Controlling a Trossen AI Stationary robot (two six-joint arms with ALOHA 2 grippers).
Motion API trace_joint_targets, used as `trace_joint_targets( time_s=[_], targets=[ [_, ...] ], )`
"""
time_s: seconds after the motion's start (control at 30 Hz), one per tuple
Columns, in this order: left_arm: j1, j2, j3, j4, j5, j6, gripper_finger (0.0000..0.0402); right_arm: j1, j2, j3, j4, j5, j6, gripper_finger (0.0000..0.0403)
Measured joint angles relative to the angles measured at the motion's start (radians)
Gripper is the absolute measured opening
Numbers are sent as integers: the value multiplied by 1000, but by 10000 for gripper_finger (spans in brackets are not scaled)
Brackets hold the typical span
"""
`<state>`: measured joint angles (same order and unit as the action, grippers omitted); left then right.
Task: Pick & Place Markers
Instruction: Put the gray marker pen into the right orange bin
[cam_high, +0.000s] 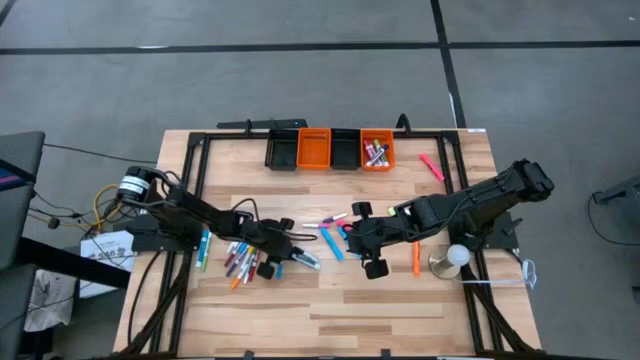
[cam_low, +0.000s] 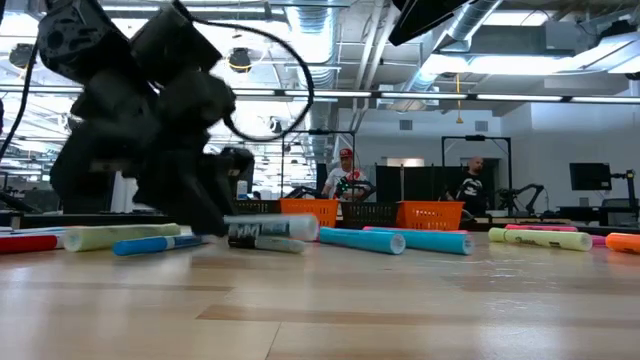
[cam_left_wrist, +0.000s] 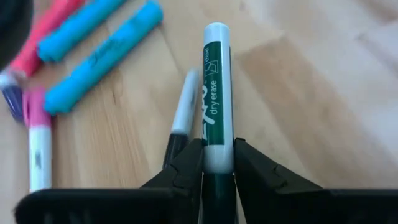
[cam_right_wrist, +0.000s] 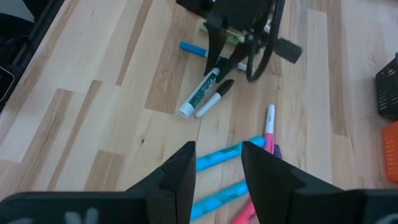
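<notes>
Two fingers of the left gripper (cam_left_wrist: 217, 163) sit pinched against the green dry-erase marker (cam_left_wrist: 216, 93), one on each side of the barrel near its rear end, so the pen's long axis runs straight out ahead of the jaws and its white tip points away from the wrist. Low over the table (cam_high: 400, 310), just left of centre, the marker is held up off the wood with a thinner black-and-white marker (cam_left_wrist: 183, 112) just beside it, almost parallel. The right gripper (cam_right_wrist: 217, 163) hangs over the middle of the table with its fingers parted and nothing between them, above a pair of blue highlighters (cam_right_wrist: 221, 155). The left arm is plainly the one on this pen; any further lift should come straight up, since the neighbouring marker sits close enough to get dragged.
</notes>
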<state>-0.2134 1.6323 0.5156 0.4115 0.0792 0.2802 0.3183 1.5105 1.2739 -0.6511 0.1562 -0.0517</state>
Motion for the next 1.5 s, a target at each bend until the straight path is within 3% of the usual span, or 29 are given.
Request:
trace_joint_targets(
  time_s=[0.27,0.47,0.63,0.77,0.9,1.07,1.27,1.5],
  targets=[
    [-60,-192,0,6,-31,-4,78,0,0,0,-4,0,0,123],
    [-74,-328,0,20,-236,-102,78,-13,0,0,-11,32,52,123],
    [-57,-370,-8,25,-394,-229,80,-51,0,-25,25,194,168,123],
    [-53,-369,-24,41,-393,-256,81,-89,0,-104,120,307,289,123],
    [-53,-366,-29,61,-393,-256,81,-113,0,-228,329,318,339,123],
    [-53,-366,-29,61,-393,-262,81,-101,0,-341,580,314,206,122],
    [-53,-366,-60,46,-347,-299,81,-69,0,-347,660,313,6,121],
    [-53,-366,-71,53,-289,-309,81,-51,0,-346,714,259,-52,121]
  ],
)
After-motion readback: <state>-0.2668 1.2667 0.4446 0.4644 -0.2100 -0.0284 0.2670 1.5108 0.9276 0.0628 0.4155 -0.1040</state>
